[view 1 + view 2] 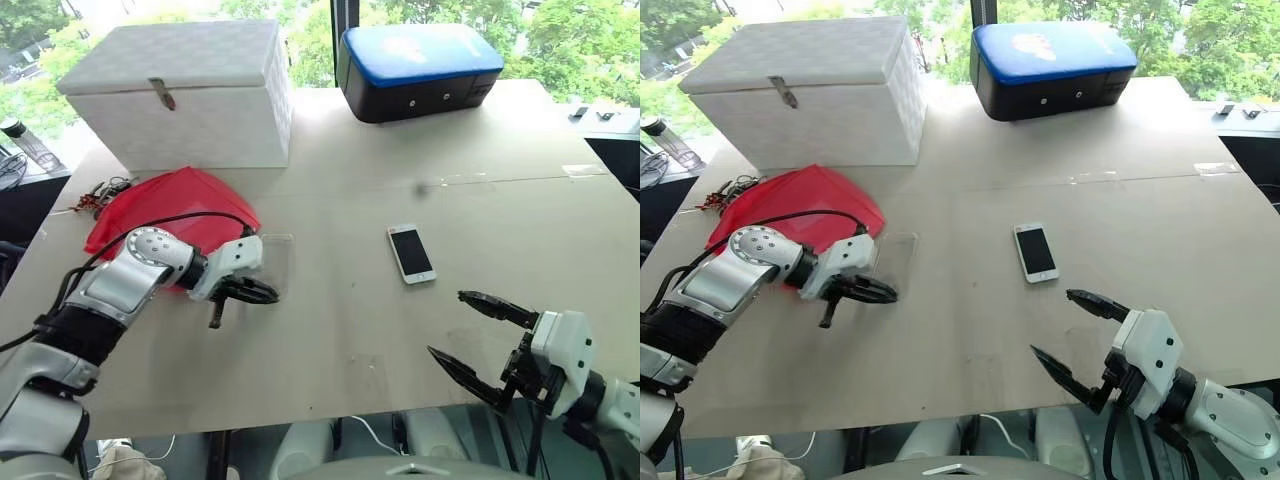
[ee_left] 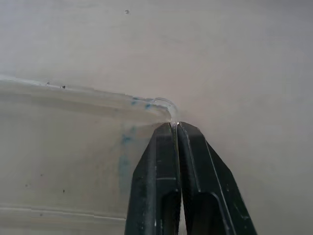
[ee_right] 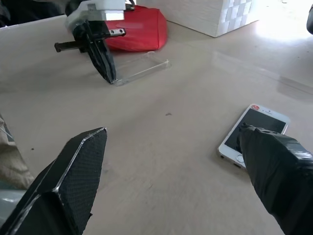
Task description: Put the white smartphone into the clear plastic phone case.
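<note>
Left eye view: The step in hand was judged to be securing the clear plastic phone case (image 1: 268, 262) by one corner. To do it well, the pinch should sit on the rim alone, and the shell should stay flat on the table (image 1: 330, 330) so its open side remains ready for the phone. The left gripper (image 1: 243, 291) was clenched at the case's near corner. The white smartphone (image 1: 411, 253) lay screen up, at about 3 o'clock from the case and well apart from it. The right gripper (image 1: 468, 335) hovered at about 5 o'clock from the phone, released, jaws spread wide and holding nothing.

Left wrist view: The fingers (image 2: 161, 166) were pressed together at the rounded corner of the case; the rim appeared caught between the tips.

Right wrist view: Both wide-spread fingers (image 3: 68, 191) framed the table, with the smartphone lying near one of them, untouched. The red pouch (image 3: 142, 32) lay just beyond the case.
</note>
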